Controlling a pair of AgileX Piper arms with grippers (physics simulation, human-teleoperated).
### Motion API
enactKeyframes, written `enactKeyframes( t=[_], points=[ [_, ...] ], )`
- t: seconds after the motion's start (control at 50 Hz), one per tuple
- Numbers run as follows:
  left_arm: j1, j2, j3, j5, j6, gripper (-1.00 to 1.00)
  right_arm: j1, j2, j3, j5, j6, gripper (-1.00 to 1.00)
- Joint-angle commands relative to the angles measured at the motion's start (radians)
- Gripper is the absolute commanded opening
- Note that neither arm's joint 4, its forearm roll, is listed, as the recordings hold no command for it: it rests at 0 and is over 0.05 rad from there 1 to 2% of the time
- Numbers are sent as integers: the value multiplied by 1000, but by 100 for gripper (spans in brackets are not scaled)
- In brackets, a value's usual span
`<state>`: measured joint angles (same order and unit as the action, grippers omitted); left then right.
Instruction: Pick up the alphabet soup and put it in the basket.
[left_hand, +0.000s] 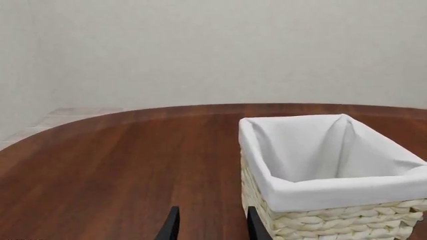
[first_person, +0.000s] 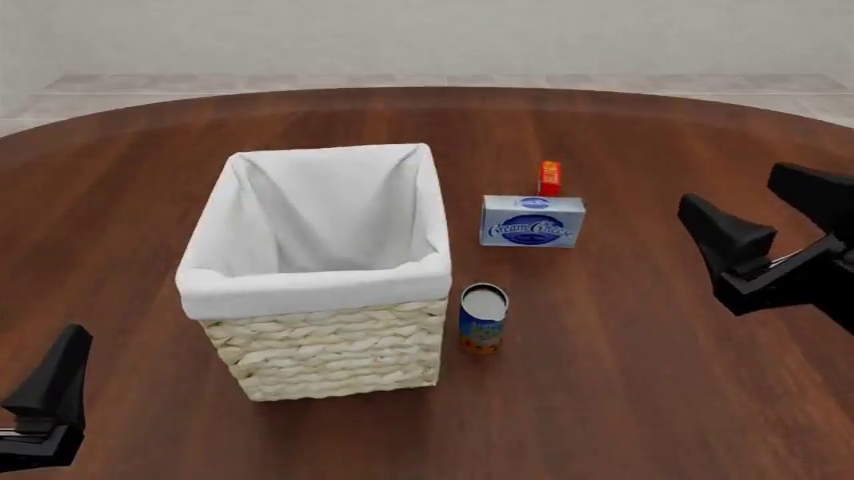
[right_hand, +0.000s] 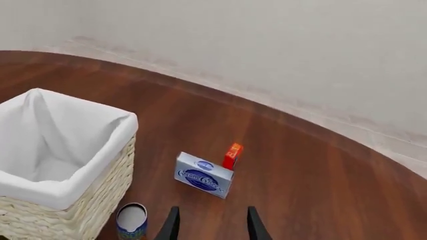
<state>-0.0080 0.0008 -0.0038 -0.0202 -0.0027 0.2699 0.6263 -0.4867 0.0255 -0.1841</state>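
Four objects share the round, dark wood-grain table (first_person: 641, 400) in the front view: one woven cream wicker basket (first_person: 334, 345) with a white cloth lining, left of centre; one small cylindrical alphabet soup (first_person: 482, 318) can, upright with a silvery top and a blue label shading to orange, just beside the basket's lower right corner; one flat blue-white cream cheese box (first_person: 533, 221); and one small orange-red box (first_person: 549, 178) just above it. The left gripper (left_hand: 212, 226) at lower left and the right gripper (first_person: 787, 222) at the right edge both hang with black fingers spread apart, grasping nothing.
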Motion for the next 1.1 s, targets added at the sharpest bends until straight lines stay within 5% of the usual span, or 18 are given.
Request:
enactKeyframes(
  t=[0.02, 0.46, 0.76, 1.1],
  points=[
    [2, 0, 0, 3, -5, 100, 24, 112, -61, 4, -32, 100],
    [6, 0, 0, 0, -7, 100, 79, 214, -110, 4, -22, 100],
    [8, 0, 0, -1, -5, 100, 157, 184, -131, 10, -107, 100],
    [11, 0, 0, -2, 0, 100, 223, 274, -193, 66, -116, 100]
  ],
)
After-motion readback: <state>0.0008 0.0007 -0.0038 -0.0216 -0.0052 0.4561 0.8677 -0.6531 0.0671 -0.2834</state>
